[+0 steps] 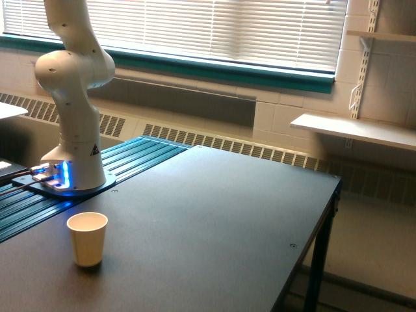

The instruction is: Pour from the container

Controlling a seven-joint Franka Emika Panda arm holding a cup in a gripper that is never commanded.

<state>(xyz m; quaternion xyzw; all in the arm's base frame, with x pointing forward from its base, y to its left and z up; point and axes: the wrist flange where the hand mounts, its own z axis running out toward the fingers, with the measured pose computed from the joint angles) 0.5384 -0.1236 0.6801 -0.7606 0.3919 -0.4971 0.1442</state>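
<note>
The container is out of view in the exterior view. My gripper is also out of view; only the arm's white base and lower links (pixel 71 97) show at the exterior view's left, rising past the top edge. A cream paper cup (pixel 87 238) stands upright on the dark table (pixel 214 221), in front of the arm's base, near the table's front left. Some of its inside is visible from this angle.
The arm's base (pixel 65 179) glows blue where it is bolted beside a ribbed teal panel (pixel 130 159). The table's right edge (pixel 322 227) drops to the floor. White wall shelves (pixel 354 130) and a blinded window (pixel 221 26) lie behind.
</note>
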